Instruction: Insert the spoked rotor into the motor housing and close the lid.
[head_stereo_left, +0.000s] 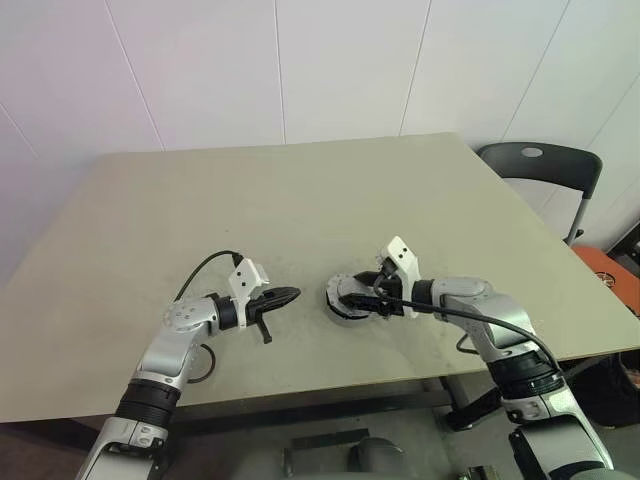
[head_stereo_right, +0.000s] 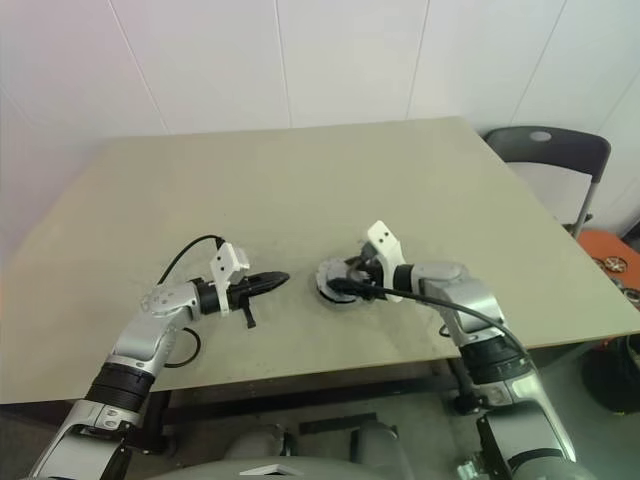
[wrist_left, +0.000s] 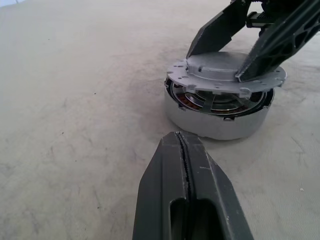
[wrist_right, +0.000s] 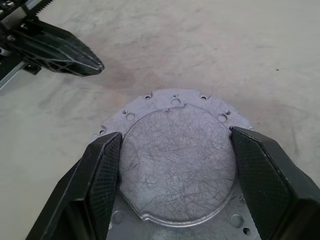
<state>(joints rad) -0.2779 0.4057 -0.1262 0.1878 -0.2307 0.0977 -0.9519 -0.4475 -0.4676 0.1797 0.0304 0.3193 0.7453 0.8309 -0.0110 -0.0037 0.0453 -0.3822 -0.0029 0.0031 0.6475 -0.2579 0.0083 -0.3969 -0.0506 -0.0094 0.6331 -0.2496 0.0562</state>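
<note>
The lid (wrist_left: 227, 75) sits on the housing (wrist_left: 215, 117) near the table's (head_stereo_left: 300, 190) front edge. The right gripper (wrist_right: 175, 165) pinches the lid. Just beside, the left gripper (wrist_left: 186, 150) is pressed together.

Lid (wrist_left: 227, 75) on motor housing (wrist_left: 215, 122), on table (head_stereo_left: 300, 200).

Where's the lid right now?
The lid sits on the motor housing, near the table's front edge, between the right gripper's fingers, with the left gripper beside it.
</note>
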